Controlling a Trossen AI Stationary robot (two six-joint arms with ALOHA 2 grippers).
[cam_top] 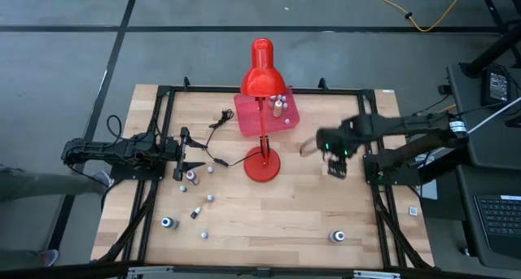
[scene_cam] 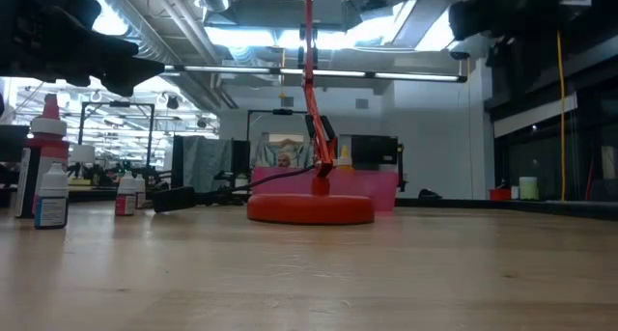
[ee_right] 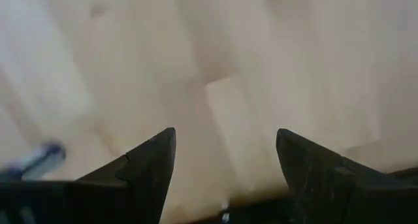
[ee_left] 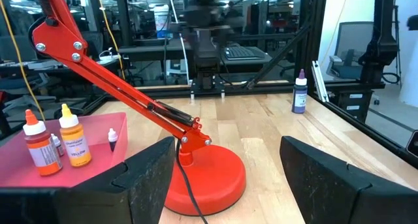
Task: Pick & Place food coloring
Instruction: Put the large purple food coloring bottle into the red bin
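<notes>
— Nearest the front edge?
— Saw tiny pale-capped food coloring bottles [cam_top: 210,198] strewn loose over the front left of the pale wooden table [cam_top: 285,214], plus one lone bottle [cam_top: 336,237] at the front right.
— And just beyond those?
— Found the left gripper [cam_top: 198,155] raised, just beside the farthest strays, jaws parted wide and gripping nothing. Found the right gripper [cam_top: 335,168] hanging over bare wood to the right of the tall red metal desk lamp [cam_top: 262,161], jaws likewise spread, empty.
— Farthest back?
— Made out the pink translucent square plastic tray [cam_top: 244,120] behind the lamp's base, already holding a few bottles upright.
— Step in hand?
— Judged it a reach toward the next pick: nothing carried, most bottles not yet gathered.
— Next move?
— Probably called for lowering over one stray, straddling its cap squarely, closing gently, then lifting clear of the lamp's arm and black cord [cam_top: 218,159] on the way to the tray.
</notes>
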